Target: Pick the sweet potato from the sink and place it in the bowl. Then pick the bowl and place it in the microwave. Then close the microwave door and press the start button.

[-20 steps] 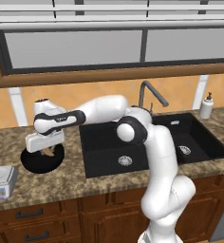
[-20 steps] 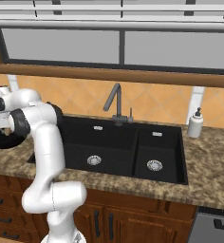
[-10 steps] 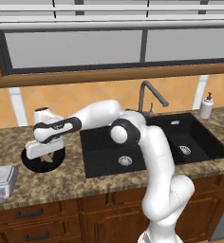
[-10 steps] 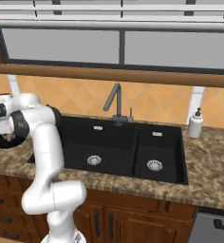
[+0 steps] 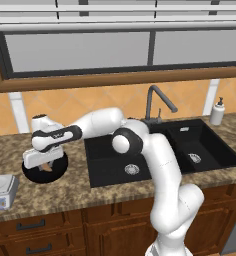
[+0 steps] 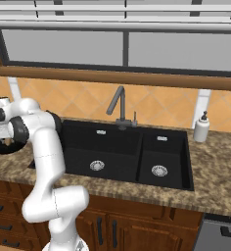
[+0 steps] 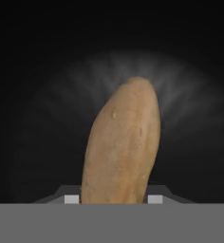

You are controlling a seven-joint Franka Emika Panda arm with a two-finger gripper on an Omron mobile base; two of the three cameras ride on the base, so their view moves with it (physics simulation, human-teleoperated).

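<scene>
The glossy black bowl (image 5: 58, 172) stands on the granite counter left of the sink (image 5: 165, 145). My gripper (image 5: 44, 165) points down into it, shut on the sweet potato (image 5: 47, 168). In the hand view the tan sweet potato (image 7: 123, 142) stands lengthwise between my fingertips, gripper (image 7: 113, 199), with the bowl's dark inside (image 7: 38, 118) close behind it. In the right base view the bowl's rim (image 6: 5, 148) shows at the far left, under my hand, beside the sink (image 6: 117, 147). The microwave and its door are out of view.
A small grey-white scale (image 5: 0, 190) sits near the counter's front edge, left of the bowl. A dark curved faucet (image 5: 157, 102) rises behind the sink, with a soap dispenser (image 5: 217, 111) at the back right. A window with blinds is above the sink.
My hand has sunk a little lower into the bowl, still carrying the sweet potato. The bowl has not moved.
</scene>
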